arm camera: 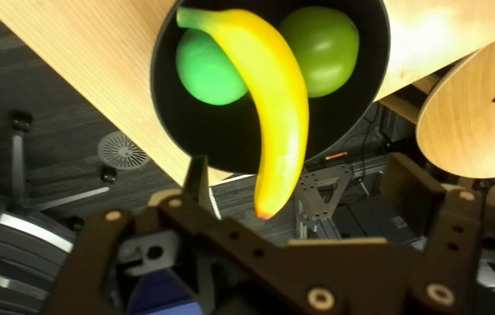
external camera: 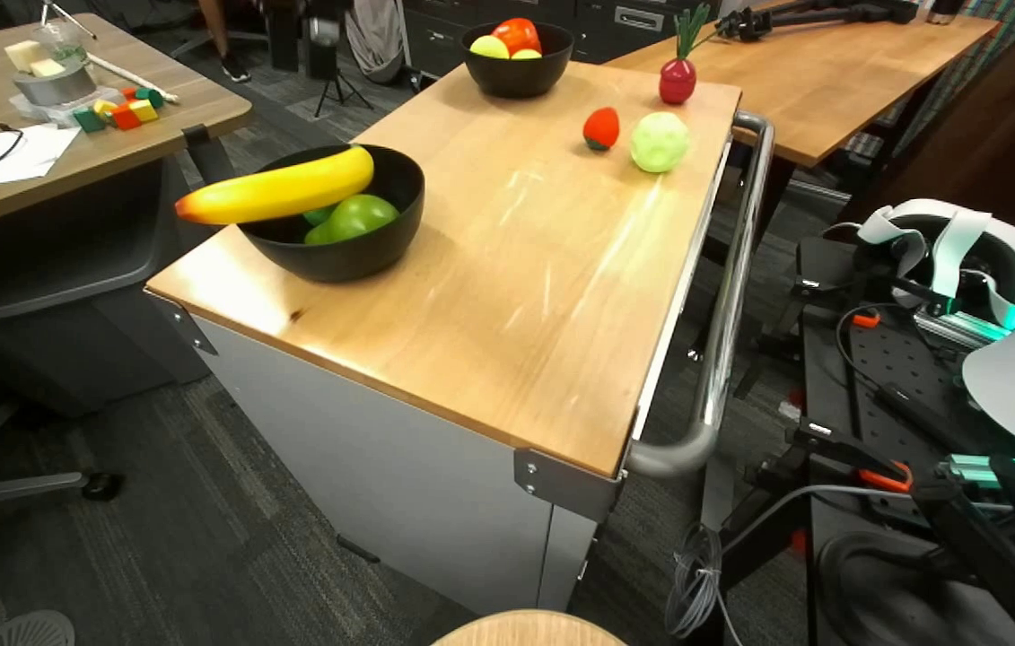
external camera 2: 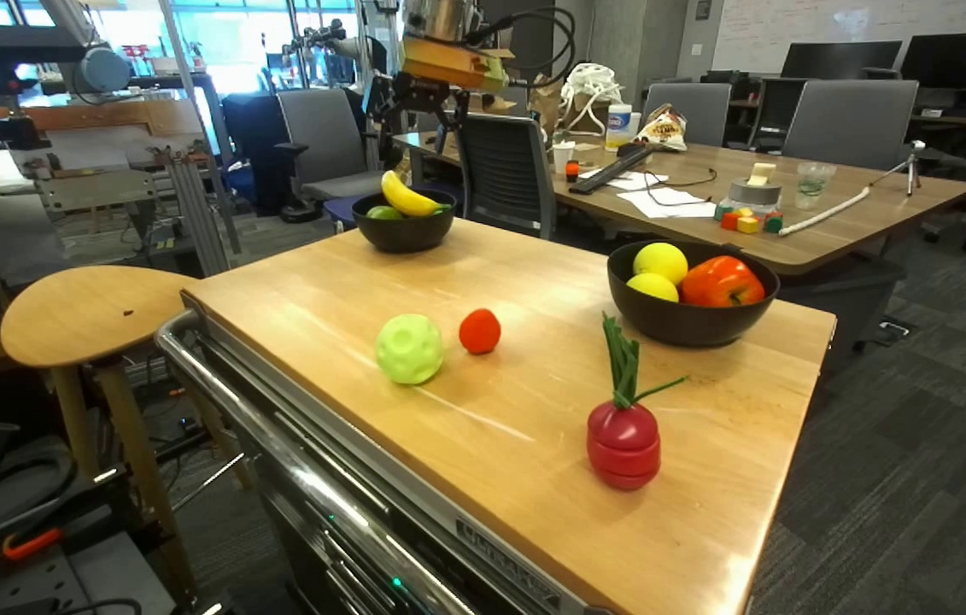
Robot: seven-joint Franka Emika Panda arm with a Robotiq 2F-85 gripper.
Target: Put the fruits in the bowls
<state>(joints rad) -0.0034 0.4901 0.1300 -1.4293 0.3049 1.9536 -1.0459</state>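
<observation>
A black bowl (external camera: 381,256) holds a yellow banana (external camera: 283,188) leaning over its rim, above a green ball (arm camera: 212,68) and a green fruit (arm camera: 321,50). Another black bowl (external camera 2: 687,329) holds two yellow fruits (external camera 2: 660,261) and a red fruit (external camera 2: 722,282). Loose on the wooden top are a pale green ball (external camera: 660,142), a small red fruit (external camera: 601,127) and a red radish-like item with green leaves (external camera 2: 623,444). In an exterior view, my gripper (external camera 2: 418,128) hangs above the banana bowl. In the wrist view, its fingers (arm camera: 304,183) are apart with nothing held.
The things stand on a cart with a wooden top (external camera: 507,296) and a metal handle rail (external camera: 740,269) along one side. A round wooden stool (external camera 2: 98,312) stands near the cart's end. A table (external camera 2: 858,201) with blocks and papers is behind.
</observation>
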